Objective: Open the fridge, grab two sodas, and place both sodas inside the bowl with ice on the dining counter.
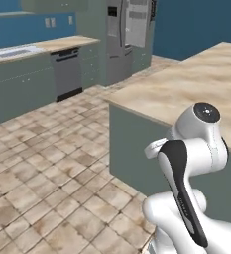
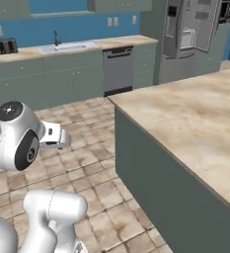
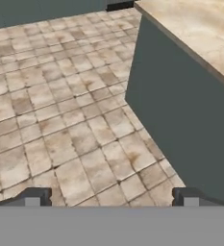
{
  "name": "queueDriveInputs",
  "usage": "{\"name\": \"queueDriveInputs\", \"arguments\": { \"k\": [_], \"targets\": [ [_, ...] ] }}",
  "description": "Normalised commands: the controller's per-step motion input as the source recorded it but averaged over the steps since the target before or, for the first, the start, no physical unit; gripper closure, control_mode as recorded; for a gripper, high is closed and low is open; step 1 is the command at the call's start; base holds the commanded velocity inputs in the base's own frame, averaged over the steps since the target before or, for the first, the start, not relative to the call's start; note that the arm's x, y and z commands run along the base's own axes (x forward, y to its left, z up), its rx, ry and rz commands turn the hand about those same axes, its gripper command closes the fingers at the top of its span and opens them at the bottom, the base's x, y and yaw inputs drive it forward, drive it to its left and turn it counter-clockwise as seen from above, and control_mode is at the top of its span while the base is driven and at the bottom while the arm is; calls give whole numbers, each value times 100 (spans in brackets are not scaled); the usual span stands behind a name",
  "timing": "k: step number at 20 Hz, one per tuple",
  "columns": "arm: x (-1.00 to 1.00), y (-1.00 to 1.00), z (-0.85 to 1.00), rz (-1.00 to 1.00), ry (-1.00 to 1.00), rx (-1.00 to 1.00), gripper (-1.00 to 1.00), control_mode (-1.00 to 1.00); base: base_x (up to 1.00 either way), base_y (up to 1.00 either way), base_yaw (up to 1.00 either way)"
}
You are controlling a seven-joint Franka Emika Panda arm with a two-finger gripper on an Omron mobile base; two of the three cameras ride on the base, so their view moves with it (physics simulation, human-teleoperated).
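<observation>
The grey fridge (image 1: 118,39) (image 2: 185,34) stands far off at the back of the kitchen, with one door swung open and pale shelves (image 1: 137,22) showing on it. To my right runs the dining counter (image 1: 196,84) (image 2: 195,118) (image 3: 200,24), a beige marble top on a teal-green base. My arm is folded close to the base. My gripper (image 3: 111,199) is open, with nothing between its fingers, and looks down at the tiled floor beside the counter's corner. The sodas and the bowl with ice are out of view.
A wall countertop with a sink (image 1: 13,51) (image 2: 69,47) runs along the back left, with a dark dishwasher (image 1: 66,73) (image 2: 117,70) under it. Tiled floor (image 1: 47,163) lies open to the left of the dining counter. The dining counter's corner (image 3: 137,9) is close on the right.
</observation>
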Motion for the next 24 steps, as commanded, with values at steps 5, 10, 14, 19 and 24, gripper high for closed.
{"name": "queueDriveInputs", "arguments": {
  "k": [5,10,14,19,24],
  "targets": [
    [0,0,0,0,0,0,-100,100,70,98,-31],
    [0,0,0,0,0,0,-100,100,75,99,-26],
    [0,0,0,0,0,0,-100,100,76,99,-24],
    [0,0,0,0,0,0,-100,100,77,100,-26],
    [0,0,0,0,0,0,-100,100,80,100,-27]
  ]
}}
